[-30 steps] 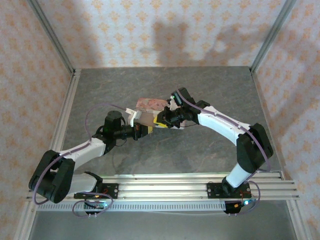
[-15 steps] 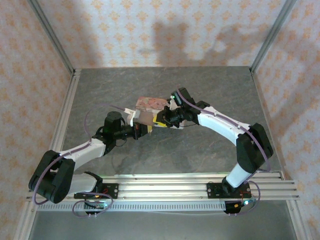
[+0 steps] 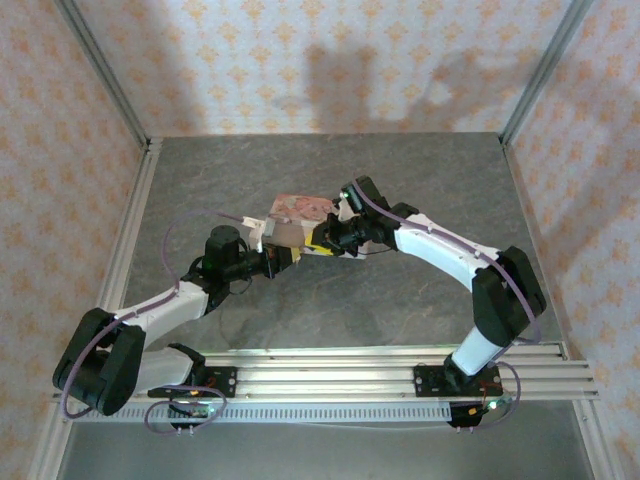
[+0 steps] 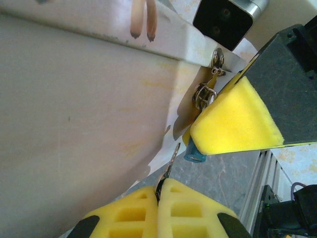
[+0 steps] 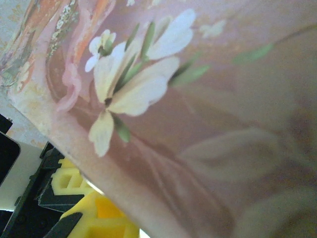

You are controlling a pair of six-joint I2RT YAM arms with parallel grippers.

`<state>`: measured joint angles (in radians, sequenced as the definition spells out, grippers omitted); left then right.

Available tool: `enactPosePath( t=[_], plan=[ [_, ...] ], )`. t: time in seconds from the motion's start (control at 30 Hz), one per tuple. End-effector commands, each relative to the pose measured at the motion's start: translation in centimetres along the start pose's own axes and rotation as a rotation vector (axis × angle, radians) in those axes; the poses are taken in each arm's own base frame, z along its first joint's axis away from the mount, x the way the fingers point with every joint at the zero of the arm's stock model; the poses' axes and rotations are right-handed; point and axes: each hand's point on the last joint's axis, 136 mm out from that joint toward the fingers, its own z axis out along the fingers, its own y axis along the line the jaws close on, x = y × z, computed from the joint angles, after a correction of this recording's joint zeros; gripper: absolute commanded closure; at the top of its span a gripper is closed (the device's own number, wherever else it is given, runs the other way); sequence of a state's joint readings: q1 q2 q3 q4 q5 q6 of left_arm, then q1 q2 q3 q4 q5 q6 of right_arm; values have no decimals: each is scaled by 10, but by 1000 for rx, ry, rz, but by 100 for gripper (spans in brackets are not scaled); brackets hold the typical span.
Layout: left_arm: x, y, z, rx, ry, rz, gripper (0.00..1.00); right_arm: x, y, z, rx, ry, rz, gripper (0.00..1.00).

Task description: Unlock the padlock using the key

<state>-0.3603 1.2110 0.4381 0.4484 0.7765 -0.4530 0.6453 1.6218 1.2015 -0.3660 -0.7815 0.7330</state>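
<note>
Tabletop [image 3: 430, 180] mottled grey, walls [image 3: 330, 50] peach-patterned; padlock [image 4: 194, 156] and key [image 4: 169, 165] held above.

Left arm: low, elbow bent, reaching forward toward the other gripper.
Left gripper [image 4: 159, 191]: pads pressed together, pinching the key [image 4: 171, 157] at the fingertips.
Right arm: arched high, forearm sloping down.
Right gripper [image 3: 322, 243]: one pad [image 4: 233, 121] seen just beyond the left fingertips; closure unclear.

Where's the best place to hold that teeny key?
Hold the key by its flat head, pads on the two broad faces, coming from the end away from the padlock. It is thin and its blade must stick out free; the left tool seems to pinch it that way.
</note>
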Motion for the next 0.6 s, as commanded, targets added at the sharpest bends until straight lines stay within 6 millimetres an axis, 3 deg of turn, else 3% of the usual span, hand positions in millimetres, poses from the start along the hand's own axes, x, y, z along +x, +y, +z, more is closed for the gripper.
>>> enactPosePath(
  t=[0.0, 0.3, 0.57],
  plan=[
    [6, -2, -6, -11, 9, 40, 100, -5, 25, -9, -77, -41, -60, 100],
    [4, -18, -19, 13, -3, 79, 100, -3, 28, -12, -86, -37, -54, 100],
    [7, -19, -11, 19, 8, 84, 100, -8, 29, -12, -83, -54, -29, 100]
  ],
)
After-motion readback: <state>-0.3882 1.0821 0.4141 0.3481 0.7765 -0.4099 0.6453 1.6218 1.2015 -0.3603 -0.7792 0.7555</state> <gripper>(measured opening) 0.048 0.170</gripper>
